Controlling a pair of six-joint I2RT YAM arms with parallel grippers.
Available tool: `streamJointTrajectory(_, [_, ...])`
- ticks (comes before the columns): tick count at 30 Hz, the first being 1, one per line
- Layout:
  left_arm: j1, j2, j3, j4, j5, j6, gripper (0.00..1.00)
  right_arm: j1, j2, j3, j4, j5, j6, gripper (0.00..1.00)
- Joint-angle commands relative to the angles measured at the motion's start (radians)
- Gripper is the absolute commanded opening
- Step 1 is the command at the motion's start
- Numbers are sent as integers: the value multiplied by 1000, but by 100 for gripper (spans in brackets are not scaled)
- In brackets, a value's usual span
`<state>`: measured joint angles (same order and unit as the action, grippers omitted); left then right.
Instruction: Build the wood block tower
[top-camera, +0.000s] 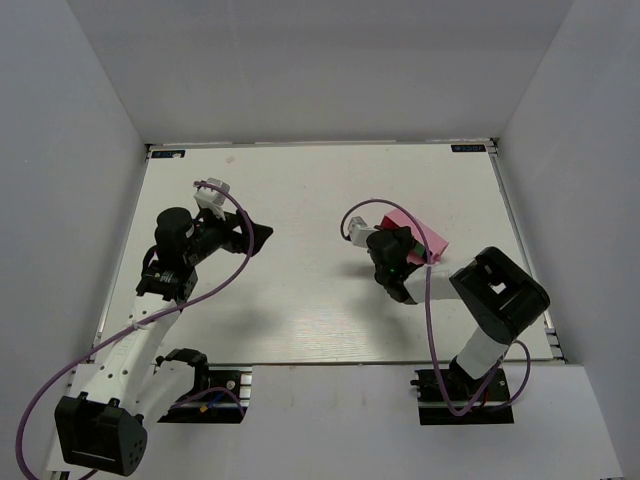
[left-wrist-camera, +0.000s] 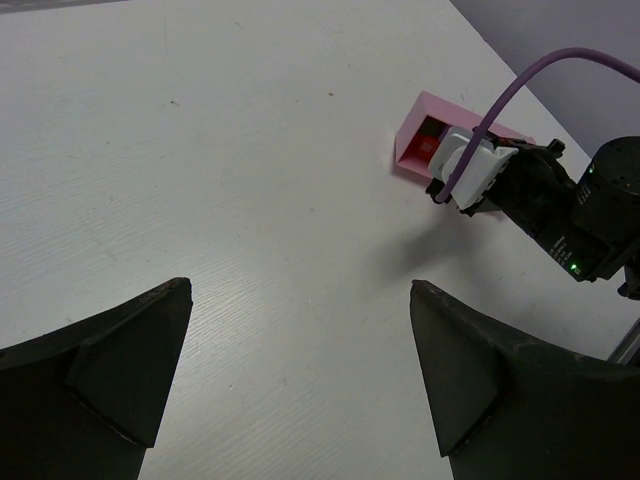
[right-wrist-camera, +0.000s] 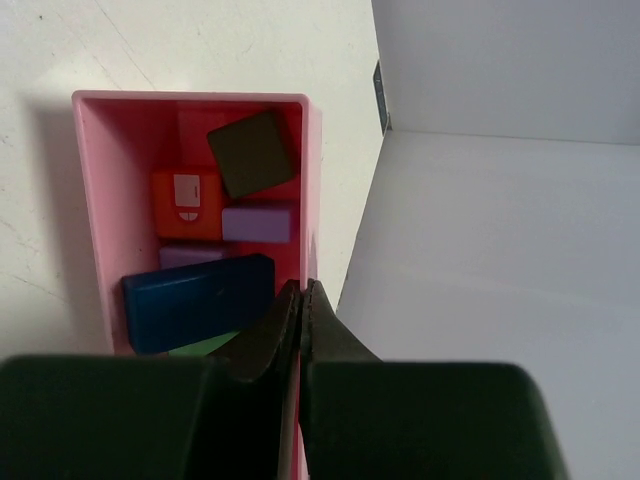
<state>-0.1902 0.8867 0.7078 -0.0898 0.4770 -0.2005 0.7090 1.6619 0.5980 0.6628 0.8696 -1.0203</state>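
Observation:
The wood blocks lie in a pink tray (right-wrist-camera: 90, 200): a dark grey block (right-wrist-camera: 252, 152), a red one (right-wrist-camera: 186, 205), a lilac one (right-wrist-camera: 257, 223), a long blue one (right-wrist-camera: 198, 300) and a green one (right-wrist-camera: 205, 346). No tower shows in any view. My right gripper (right-wrist-camera: 301, 285) is shut on the tray's right wall, one finger inside and one outside. In the top view the right gripper (top-camera: 398, 240) is at the pink tray (top-camera: 428, 238). My left gripper (left-wrist-camera: 300, 285) is open and empty above the bare table, left of centre (top-camera: 255, 237).
The white table (top-camera: 320, 190) is walled by grey panels at the back and both sides. From the left wrist view the tray (left-wrist-camera: 425, 115) and the right arm's wrist (left-wrist-camera: 560, 210) lie at the far right, near the table's right edge.

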Motion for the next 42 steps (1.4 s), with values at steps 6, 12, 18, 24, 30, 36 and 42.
streamJointTrajectory(6, [-5, -6, 25, -1, -9, -5, 100, 55, 110, -87, 435, 89, -300, 0])
streamJointTrajectory(12, [-5, -6, 25, -1, -9, -5, 100, 104, 361, -162, 1219, 86, -778, 0])
streamJointTrajectory(18, [-5, -6, 25, -1, -9, -5, 100, 119, 415, -147, 1226, 98, -776, 0])
streamJointTrajectory(24, [-5, -6, 25, -1, -9, -5, 100, 119, 374, -147, 1226, 101, -773, 32])
streamJointTrajectory(30, [-5, -6, 25, -1, -18, -5, 100, 142, 305, -173, 1155, 95, -722, 51])
streamJointTrajectory(36, [-5, -6, 25, -1, -18, -5, 100, 165, 202, -211, 977, 92, -600, 65])
streamJointTrajectory(42, [-5, -6, 25, -1, -18, -5, 100, 188, 14, -215, 582, 63, -293, 66])
